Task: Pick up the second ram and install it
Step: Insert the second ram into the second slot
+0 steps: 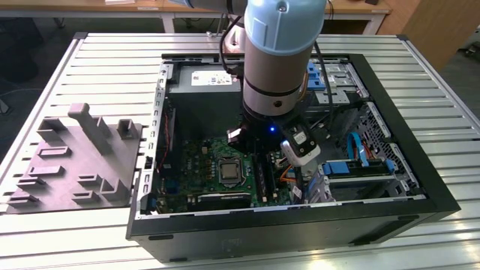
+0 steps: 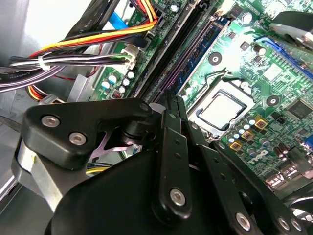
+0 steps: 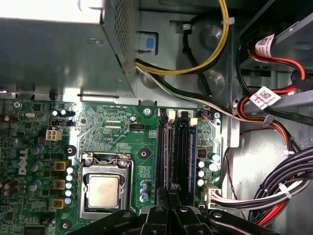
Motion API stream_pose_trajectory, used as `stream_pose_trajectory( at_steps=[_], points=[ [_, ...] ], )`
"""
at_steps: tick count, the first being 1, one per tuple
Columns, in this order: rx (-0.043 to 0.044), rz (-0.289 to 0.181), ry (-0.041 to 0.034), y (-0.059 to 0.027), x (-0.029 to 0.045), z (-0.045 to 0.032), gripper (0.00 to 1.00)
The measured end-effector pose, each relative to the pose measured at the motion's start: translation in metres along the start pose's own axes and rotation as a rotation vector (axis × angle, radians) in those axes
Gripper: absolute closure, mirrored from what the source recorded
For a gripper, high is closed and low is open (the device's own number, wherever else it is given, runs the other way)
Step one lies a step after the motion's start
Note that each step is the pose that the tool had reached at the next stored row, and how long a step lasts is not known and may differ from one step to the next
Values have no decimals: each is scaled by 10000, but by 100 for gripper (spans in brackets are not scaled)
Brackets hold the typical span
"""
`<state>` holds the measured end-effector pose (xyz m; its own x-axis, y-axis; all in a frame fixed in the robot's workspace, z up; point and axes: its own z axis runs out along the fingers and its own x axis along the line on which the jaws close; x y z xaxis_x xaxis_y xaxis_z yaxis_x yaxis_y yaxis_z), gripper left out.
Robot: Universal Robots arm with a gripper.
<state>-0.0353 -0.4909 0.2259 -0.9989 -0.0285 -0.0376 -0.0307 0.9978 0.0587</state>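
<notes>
Slatted metal table [image 1: 90,62], open computer case [image 1: 300,230] centre frame. Gripper [image 3: 168,198] sits low over the memory slots [image 3: 177,152], fingers drawn together on the second ram [image 2: 173,105], seemingly mid-insertion; seating it calls for straight, even downward pressure.

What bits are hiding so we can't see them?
1. Second wrist view: the claw blocks the near part of the board.
2. Exterior view: the arm covers the claw's tip and part of the slots.
3. Both wrist views: I can't tell whether the claw grips a ram.
</notes>
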Motion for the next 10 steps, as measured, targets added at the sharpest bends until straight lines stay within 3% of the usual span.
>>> stream_pose_trajectory(
  at_steps=[10],
  points=[
    [-2,15,-1,0,-2,9,89]
  ],
)
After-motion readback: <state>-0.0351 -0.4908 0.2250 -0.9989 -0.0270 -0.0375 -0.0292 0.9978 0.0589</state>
